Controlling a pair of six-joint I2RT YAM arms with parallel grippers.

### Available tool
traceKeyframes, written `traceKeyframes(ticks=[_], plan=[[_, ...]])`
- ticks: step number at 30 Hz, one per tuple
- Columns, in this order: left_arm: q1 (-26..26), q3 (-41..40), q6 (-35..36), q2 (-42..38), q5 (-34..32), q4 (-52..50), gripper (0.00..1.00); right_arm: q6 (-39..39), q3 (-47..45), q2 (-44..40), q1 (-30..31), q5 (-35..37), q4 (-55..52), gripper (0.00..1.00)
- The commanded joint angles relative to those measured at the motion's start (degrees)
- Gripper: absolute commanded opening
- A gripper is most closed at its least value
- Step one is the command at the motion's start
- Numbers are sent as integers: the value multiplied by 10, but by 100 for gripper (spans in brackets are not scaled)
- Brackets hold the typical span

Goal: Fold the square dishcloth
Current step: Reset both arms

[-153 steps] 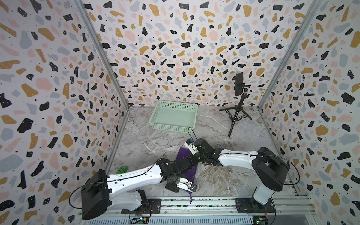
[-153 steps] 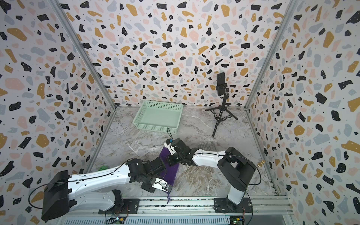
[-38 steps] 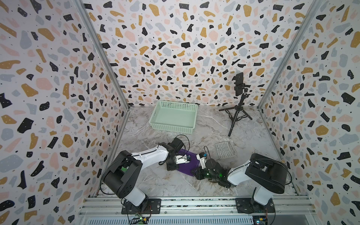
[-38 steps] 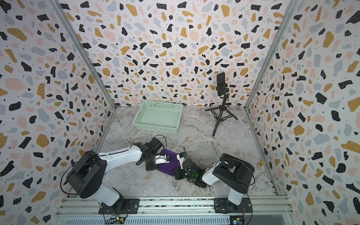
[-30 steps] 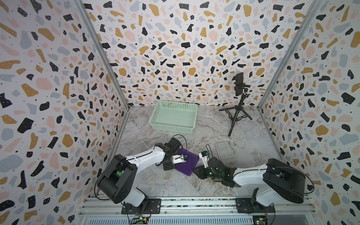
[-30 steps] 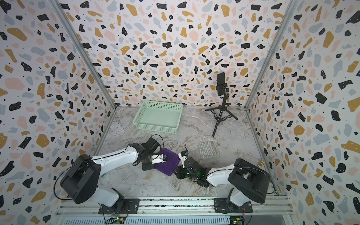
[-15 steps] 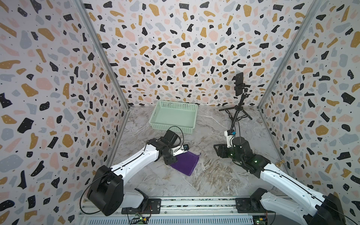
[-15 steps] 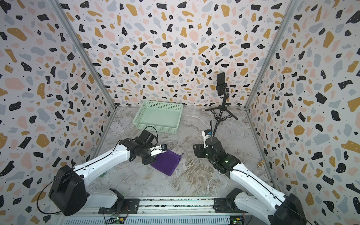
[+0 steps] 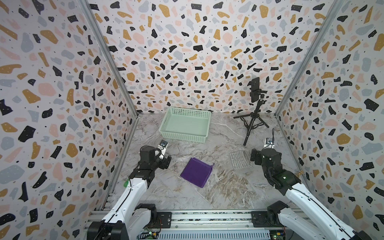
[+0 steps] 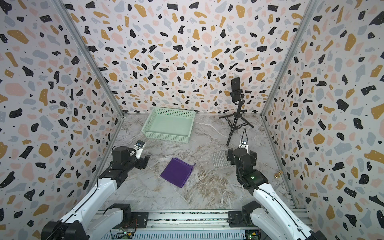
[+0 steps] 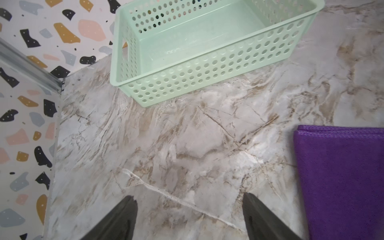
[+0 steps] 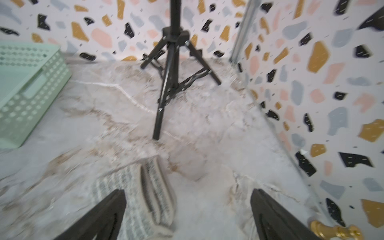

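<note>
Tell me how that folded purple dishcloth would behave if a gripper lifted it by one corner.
The purple dishcloth is soft fabric in stacked layers, so it would probably droop and the fold would likely fall open. It looks thin and light. Pushed across the smooth marble-look table, it may bunch rather than slide whole.

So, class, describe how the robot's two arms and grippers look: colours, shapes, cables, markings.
The left arm and the right arm have smooth white tubular links joined by chunky black housings. A thin black cable loops from the right wrist, and a small green light glows on that arm. The left gripper and the right gripper each end in two black, tapering, wedge-shaped fingers.
</note>
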Motion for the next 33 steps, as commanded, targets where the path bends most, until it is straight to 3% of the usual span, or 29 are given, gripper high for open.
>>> traceKeyframes(ticks=[1, 3, 9, 15, 17, 21, 24, 26, 29, 32, 33], plan=[[13, -35, -43, 11, 4, 150, 84, -72, -62, -5, -16, 96, 137, 100], [20, -51, -56, 21, 8, 186, 85, -79, -104, 9, -35, 120, 213, 100], [22, -107, -73, 73, -4, 328, 86, -77, -180, 79, -102, 83, 375, 100], [22, -132, -114, 109, 12, 445, 86, -127, -219, 221, -137, 49, 596, 100], [22, -139, -121, 156, 18, 514, 87, -146, -218, 273, -144, 13, 678, 100], [22, -85, -132, 265, -8, 517, 88, -168, -216, 391, -161, -58, 809, 100], [22, -71, -131, 266, -12, 480, 88, -171, -172, 381, -171, -157, 686, 100], [22, -70, -133, 271, -12, 487, 88, -187, -180, 456, -175, -159, 800, 100], [22, -69, -132, 271, -11, 481, 88, -156, -123, 415, -192, -179, 614, 100], [22, -70, -133, 268, -10, 482, 88, -144, -100, 415, -206, -195, 568, 100], [22, -71, -133, 268, -10, 483, 88, -151, -107, 425, -207, -199, 614, 100]])
